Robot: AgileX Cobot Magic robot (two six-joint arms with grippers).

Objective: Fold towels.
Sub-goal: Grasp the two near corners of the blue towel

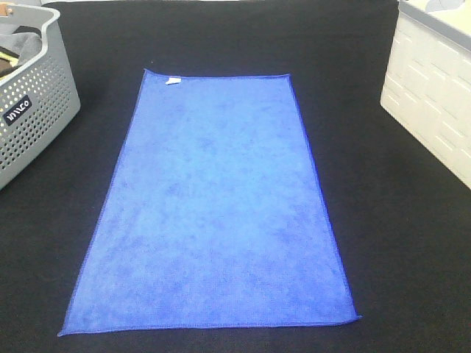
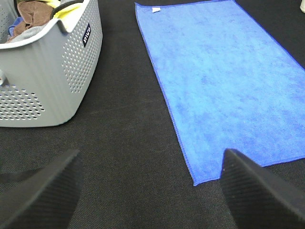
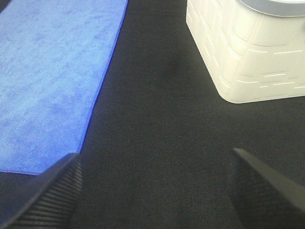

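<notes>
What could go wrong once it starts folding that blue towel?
The towel lies flat on the black table cover, so a claw might miss the thin edge or pinch the cover too. If the left claw and right claw, both open, lift unevenly, the fold may come out crooked. The grey basket and white bin stand on either side; an arm could bump them.

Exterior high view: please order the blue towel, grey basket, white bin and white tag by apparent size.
1. blue towel
2. grey basket and white bin: alike, both cut off by the frame, unranked
3. white tag
</notes>
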